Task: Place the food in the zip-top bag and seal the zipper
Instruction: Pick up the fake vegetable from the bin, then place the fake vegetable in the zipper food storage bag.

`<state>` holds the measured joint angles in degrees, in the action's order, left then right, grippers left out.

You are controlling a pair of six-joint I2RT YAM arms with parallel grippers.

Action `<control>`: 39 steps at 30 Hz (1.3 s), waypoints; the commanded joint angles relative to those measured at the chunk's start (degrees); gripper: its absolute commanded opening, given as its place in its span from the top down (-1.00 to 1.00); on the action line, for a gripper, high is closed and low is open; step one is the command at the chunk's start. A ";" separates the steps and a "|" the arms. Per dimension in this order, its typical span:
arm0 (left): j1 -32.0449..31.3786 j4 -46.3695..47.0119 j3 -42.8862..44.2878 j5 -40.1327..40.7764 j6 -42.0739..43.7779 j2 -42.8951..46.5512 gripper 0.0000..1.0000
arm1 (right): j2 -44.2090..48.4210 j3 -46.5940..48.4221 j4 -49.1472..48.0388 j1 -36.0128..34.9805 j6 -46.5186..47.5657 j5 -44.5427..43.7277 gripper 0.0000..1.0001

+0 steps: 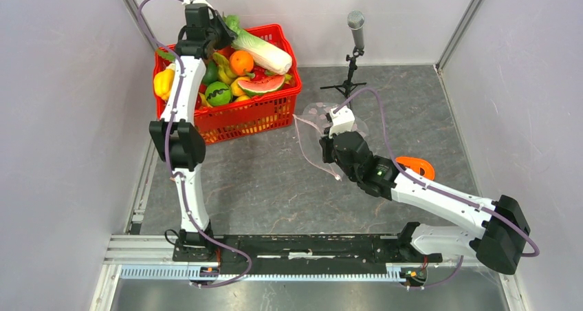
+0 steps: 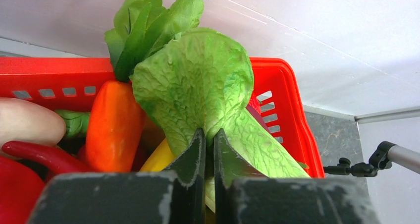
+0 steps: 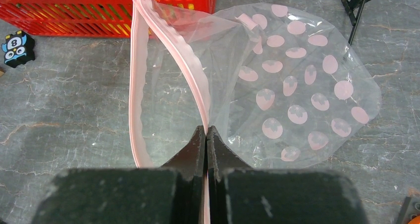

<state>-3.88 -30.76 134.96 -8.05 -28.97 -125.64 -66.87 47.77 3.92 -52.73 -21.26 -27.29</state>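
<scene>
**Both pinching: cabbage left, bag right**

My left gripper (image 2: 208, 133) pinches the cabbage (image 2: 198, 80) leaf, which rises just above my tips, inside the red basket (image 2: 285, 92). My right gripper (image 3: 206, 131) is clamped on the zipper (image 3: 193, 73). The zip-top bag (image 3: 297, 80) fans out ahead-right, mouth gaping left. Only the top view shows the watermelon slice (image 1: 261, 84) and orange (image 1: 241, 62).

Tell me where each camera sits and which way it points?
Top external: fixed above and behind, looking down on the table; left arm and right arm show whole.
Left wrist: on the left arm, looking along the left gripper pinching the cabbage in the red basket.
Right wrist: on the right arm, looking down past the right gripper clamping the zip-top bag.
Shared: top and right wrist views both show red basket and zip-top bag.
</scene>
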 commanded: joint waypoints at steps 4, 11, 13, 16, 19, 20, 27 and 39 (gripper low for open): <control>-0.34 8.80 -7.77 -1.94 -1.90 6.44 0.96 | 1.21 0.11 -1.50 0.26 -0.13 -1.08 1.00; -0.35 23.24 -9.38 -5.15 -7.93 10.38 0.96 | 1.93 -0.30 -1.64 0.26 -0.42 -1.50 1.00; -0.35 25.88 -8.38 -6.78 -10.45 10.70 0.96 | 2.38 -0.55 -1.91 0.28 -0.58 -1.79 1.00; -0.46 29.73 -7.02 -10.22 -14.08 11.28 0.96 | 3.20 -1.29 -2.35 0.30 -1.08 -2.78 1.00; -0.58 34.33 -7.44 -13.56 -17.95 12.97 0.96 | 4.28 -2.20 -2.84 0.26 -2.22 -4.53 1.00; -0.71 35.36 -7.67 -14.39 -18.97 13.75 0.96 | 4.64 -2.53 -2.89 0.26 -2.65 -5.25 1.00; -2.39 41.58 -20.98 -18.22 -18.66 25.89 0.95 | 5.49 -0.20 -1.38 0.21 -3.83 -10.42 1.00; -15.29 45.97 -63.11 1.08 -0.11 60.97 0.95 | 0.01 8.47 -2.39 5.67 -8.96 4.70 1.00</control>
<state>-14.44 11.33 80.40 -18.17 -38.06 -71.88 -65.71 53.25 3.86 -48.23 -26.06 -28.95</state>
